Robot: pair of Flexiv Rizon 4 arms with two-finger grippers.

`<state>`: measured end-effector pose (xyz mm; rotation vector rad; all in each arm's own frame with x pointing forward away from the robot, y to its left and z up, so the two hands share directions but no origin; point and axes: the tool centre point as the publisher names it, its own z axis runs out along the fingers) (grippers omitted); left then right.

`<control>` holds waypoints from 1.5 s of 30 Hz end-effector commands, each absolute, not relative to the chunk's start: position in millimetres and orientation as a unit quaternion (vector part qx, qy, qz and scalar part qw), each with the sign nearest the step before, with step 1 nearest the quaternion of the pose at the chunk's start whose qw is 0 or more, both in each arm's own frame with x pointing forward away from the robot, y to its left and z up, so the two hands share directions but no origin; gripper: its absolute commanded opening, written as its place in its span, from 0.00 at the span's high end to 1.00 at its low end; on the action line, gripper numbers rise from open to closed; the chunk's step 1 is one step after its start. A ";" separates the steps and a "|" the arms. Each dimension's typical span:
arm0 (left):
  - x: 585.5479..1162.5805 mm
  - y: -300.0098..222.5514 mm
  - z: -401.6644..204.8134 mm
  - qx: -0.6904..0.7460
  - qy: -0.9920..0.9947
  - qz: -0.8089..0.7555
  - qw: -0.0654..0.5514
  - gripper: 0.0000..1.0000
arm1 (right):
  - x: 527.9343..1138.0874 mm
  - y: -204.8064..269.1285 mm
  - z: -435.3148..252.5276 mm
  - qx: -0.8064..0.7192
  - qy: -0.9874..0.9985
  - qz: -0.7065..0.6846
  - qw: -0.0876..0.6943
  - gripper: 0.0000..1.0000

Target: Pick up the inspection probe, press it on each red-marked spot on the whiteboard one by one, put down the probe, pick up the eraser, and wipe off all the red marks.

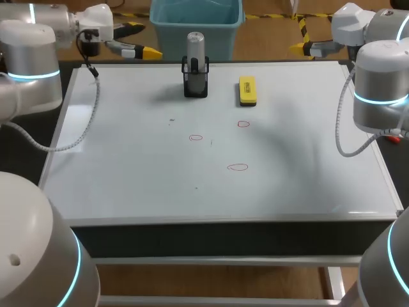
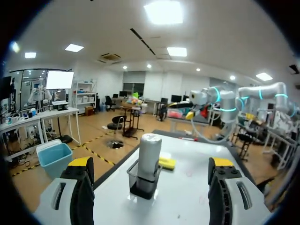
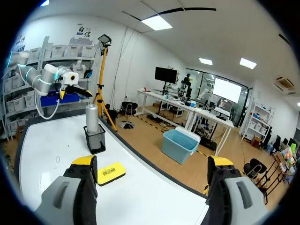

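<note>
Hovering left end effector: over the far left corner of the bench, fingers spread wide with nothing between them but air.
Right end effector: over the far right corner of the bench, fingers also spread wide, gripping nothing.
Inspection probe: a silver cylinder standing upright in a black holder. It is straight ahead of the left end effector and lined up with the gap between its fingers, but well clear of both tips. From the right end effector it is further ahead, past the eraser.
Eraser: a yellow block lying flat on the whiteboard. It is ahead of the right end effector and closer to it than the probe is. From the left end effector it lies just beyond the holder. It sits beside the holder without touching it.
Red marks: three small red outlines drawn on the whiteboard, each apart from the others. None is under either end effector. All three lie on the robot's side of the probe and eraser, roughly midway between the two end effectors. The one nearest the eraser is just below it in the head view.
Whiteboard: covers the bench top and carries the holder, the eraser and the marks.
</note>
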<state>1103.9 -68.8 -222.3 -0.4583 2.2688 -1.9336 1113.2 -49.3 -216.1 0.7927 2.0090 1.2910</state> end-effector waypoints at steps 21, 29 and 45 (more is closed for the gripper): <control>1149.9 -145.1 -246.5 -0.004 0.697 -0.716 -0.041 0.00 | 1113.6 -49.5 -216.1 0.300 0.760 0.488 0.307 0.00; 1152.8 -169.5 -253.7 0.003 0.694 -0.718 -0.054 0.00 | 1113.6 -49.5 -216.1 0.300 0.760 0.488 0.307 0.00; 1159.2 -196.4 -270.1 -0.017 0.682 -0.729 -0.060 0.00 | 1113.6 -49.5 -216.1 0.300 0.760 0.488 0.307 0.00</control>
